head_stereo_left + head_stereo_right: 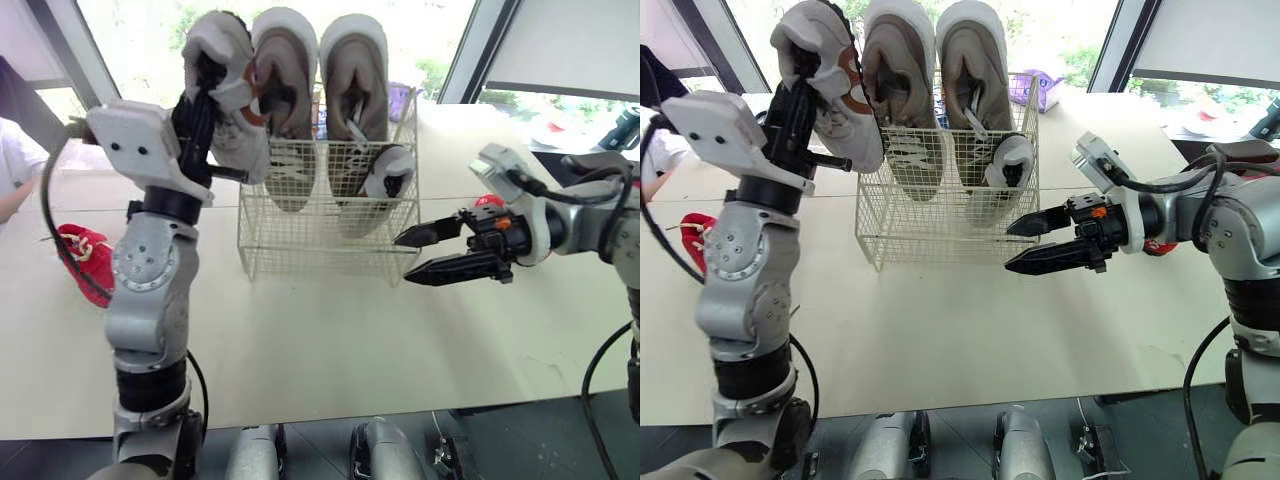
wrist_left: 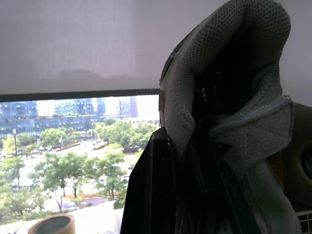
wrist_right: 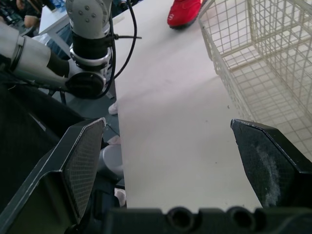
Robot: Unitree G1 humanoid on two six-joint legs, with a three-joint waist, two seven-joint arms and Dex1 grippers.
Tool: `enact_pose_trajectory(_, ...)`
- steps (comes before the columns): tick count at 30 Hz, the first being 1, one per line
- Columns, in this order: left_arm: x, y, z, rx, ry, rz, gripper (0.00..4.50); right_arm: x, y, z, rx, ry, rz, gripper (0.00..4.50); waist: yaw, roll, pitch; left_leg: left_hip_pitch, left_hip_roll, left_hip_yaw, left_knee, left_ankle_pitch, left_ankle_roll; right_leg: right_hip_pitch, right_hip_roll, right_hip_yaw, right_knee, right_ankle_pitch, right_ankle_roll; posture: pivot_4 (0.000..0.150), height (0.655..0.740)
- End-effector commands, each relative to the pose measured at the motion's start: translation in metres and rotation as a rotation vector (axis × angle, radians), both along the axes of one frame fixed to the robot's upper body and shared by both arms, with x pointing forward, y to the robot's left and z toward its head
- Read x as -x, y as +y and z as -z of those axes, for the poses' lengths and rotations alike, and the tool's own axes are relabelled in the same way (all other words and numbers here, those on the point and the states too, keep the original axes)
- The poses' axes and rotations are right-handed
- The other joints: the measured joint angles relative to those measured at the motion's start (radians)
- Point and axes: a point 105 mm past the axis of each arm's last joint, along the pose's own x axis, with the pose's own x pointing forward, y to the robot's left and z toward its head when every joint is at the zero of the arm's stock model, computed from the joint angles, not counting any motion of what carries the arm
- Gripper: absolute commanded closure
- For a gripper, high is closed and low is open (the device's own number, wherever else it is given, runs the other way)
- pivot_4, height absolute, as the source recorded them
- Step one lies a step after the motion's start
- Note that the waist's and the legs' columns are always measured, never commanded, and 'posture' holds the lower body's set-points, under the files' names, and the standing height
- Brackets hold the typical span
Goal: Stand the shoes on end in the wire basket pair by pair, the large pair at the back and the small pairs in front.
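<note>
Shoe, small grey mesh point(image 1: 235, 135), clamped at collar by L fingers point(image 1: 197, 120), raised by white wire basket's point(image 1: 300, 240) left rim, long axis near upright, heel up, beside large grey pair point(image 1: 352, 70). R fingers point(image 1: 450, 268) spread wide nr basket's front-right corner.

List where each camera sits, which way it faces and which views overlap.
Eye views: on the head, facing forward and down over the table at the wire basket; both arms show.
Left wrist view: on the left wrist, facing the window; left gripper clamps a small shoe.
Right wrist view: on the right wrist, facing across the table toward the left arm; right gripper open.
Shared: right wrist and eye views both show the basket and a red shoe.
</note>
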Motion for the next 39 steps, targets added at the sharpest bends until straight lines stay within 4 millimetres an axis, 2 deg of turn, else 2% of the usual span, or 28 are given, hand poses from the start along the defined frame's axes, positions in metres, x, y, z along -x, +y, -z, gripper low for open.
enact_pose_trajectory(1, 0.002, -0.009, -0.003, -0.019, -0.076, 0.012, 4.4, 0.011, -0.006, -0.01, 0.002, -0.033, 0.021, 0.0, 0.001, 0.0, 0.0, 0.0, 0.0, 0.0, 0.0, 0.0, 0.0, 0.0, 0.0, 0.0, 0.0, 0.0, 0.0, 0.15, 0.6797)
enact_pose_trajectory(6, -0.013, -0.025, 0.036, -0.014, 0.024, 0.053, 4.4, 0.02, -0.009, -0.011, 0.006, -0.024, 0.052, 0.0, 0.002, 0.001, -0.001, 0.0, 0.0, 0.0, 0.0, 0.0, 0.0, 0.001, 0.0, 0.0, -0.001, 0.0, 0.0, 0.15, 0.6797)
enact_pose_trajectory(11, -0.013, -0.034, 0.059, -0.005, 0.119, 0.117, 4.4, 0.018, -0.01, -0.011, -0.007, -0.036, 0.078, 0.0, 0.002, 0.006, -0.008, 0.004, 0.0, 0.0, 0.0, -0.001, 0.002, 0.005, 0.0, 0.0, -0.001, 0.0, 0.0, 0.15, 0.6797)
enact_pose_trajectory(15, -0.019, -0.032, 0.08, 0.07, 0.239, 0.163, 4.4, 0.015, -0.008, -0.007, -0.022, -0.04, 0.082, 0.0, 0.003, 0.011, -0.013, 0.009, 0.0, 0.0, -0.001, -0.003, 0.005, 0.011, -0.001, 0.0, -0.002, 0.0, 0.0, 0.15, 0.6797)
enact_pose_trajectory(18, -0.019, -0.037, 0.076, 0.079, 0.235, 0.196, 4.4, 0.012, -0.007, -0.003, -0.027, -0.045, 0.088, 0.0, 0.001, 0.014, -0.016, 0.015, 0.0, 0.0, -0.002, -0.007, 0.01, 0.017, -0.001, 0.0, -0.004, -0.001, 0.0, 0.15, 0.6797)
enact_pose_trajectory(24, -0.021, -0.042, 0.047, 0.062, 0.127, 0.173, 4.4, 0.01, -0.004, -0.001, -0.042, -0.052, 0.083, 0.0, 0.002, 0.013, -0.015, 0.01, 0.0, 0.0, -0.002, -0.006, 0.01, 0.013, 0.0, 0.0, -0.004, 0.0, 0.0, 0.15, 0.6797)
enact_pose_trajectory(28, -0.024, -0.046, 0.055, 0.063, 0.18, 0.183, 4.4, 0.009, -0.006, 0.001, -0.039, -0.059, 0.093, 0.0, 0.0, 0.013, -0.015, 0.011, 0.0, 0.001, -0.002, -0.007, 0.01, 0.013, 0.0, 0.0, -0.004, 0.0, 0.001, 0.15, 0.6797)
enact_pose_trajectory(34, -0.018, -0.038, 0.067, 0.046, 0.256, 0.152, 4.4, 0.011, -0.007, 0.003, -0.042, -0.059, 0.097, 0.0, -0.001, 0.013, -0.015, 0.011, 0.0, 0.001, -0.002, -0.007, 0.01, 0.013, 0.0, 0.0, -0.004, 0.0, 0.001, 0.15, 0.6797)
enact_pose_trajectory(37, -0.013, -0.032, 0.077, 0.081, 0.32, 0.2, 3.24, 0.009, -0.007, 0.006, -0.052, -0.054, 0.101, 0.0, -0.001, 0.013, -0.015, 0.011, 0.0, 0.001, -0.002, -0.007, 0.01, 0.013, 0.0, 0.0, -0.005, 0.0, 0.001, 0.15, 0.6797)
enact_pose_trajectory(39, -0.011, -0.03, 0.08, 0.097, 0.349, 0.22, 2.21, 0.008, -0.006, 0.007, -0.056, -0.052, 0.103, 0.0, -0.001, 0.013, -0.015, 0.011, 0.0, 0.001, -0.002, -0.007, 0.01, 0.013, -0.001, 0.0, -0.005, 0.0, 0.001, 0.15, 0.6797)
